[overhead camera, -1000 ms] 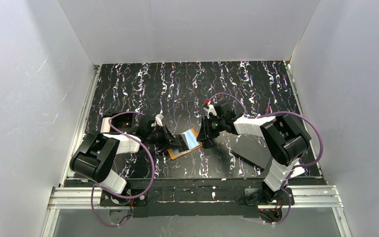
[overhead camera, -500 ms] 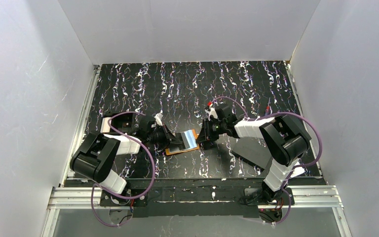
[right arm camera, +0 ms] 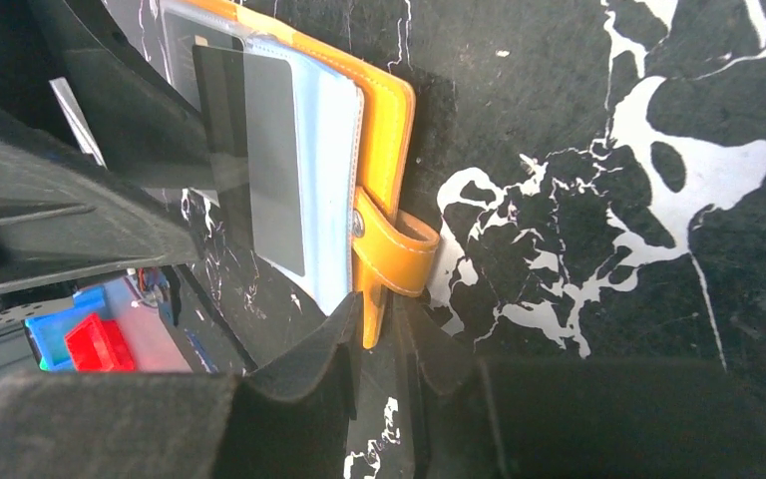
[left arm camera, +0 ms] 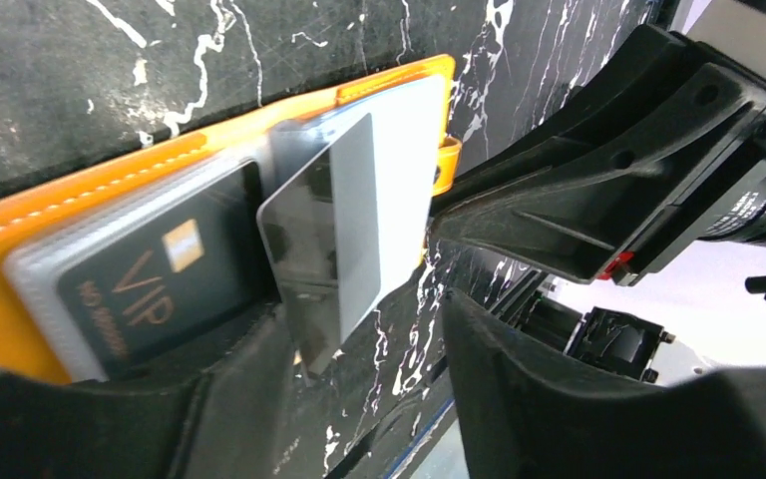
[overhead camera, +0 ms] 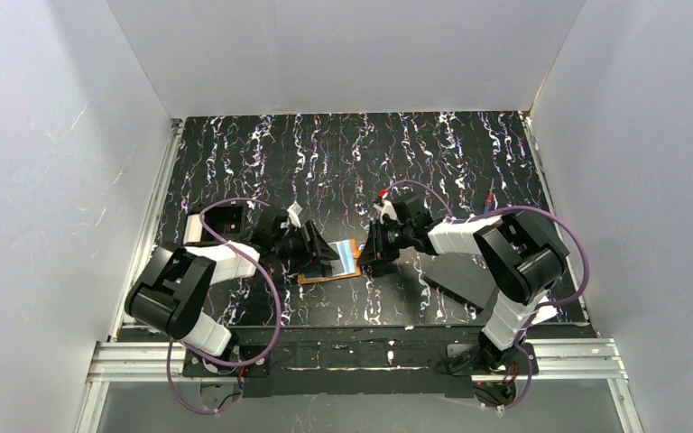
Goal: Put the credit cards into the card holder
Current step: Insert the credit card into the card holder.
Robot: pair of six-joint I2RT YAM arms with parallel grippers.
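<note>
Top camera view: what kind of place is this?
Probably a robot lab test cell: plain white walls box in a black marbled tabletop, the left arm and right arm sit on a metal rail at its near edge, and an orange card holder lies between them.

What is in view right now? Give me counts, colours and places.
card holder: one, orange, lying open at the table's centre, between the grippers
snap tab: one, orange, on the card holder's edge
VIP card: one, black, inside a clear sleeve
grey card: one, partly slid into a sleeve, one end sticking out
white-edged item: one, at the left table edge, unclear what it is
table: one, black with white marbling
left gripper: black, open, fingers either side of the grey card
right gripper: black, closed on the card holder's edge by the snap tab
</note>
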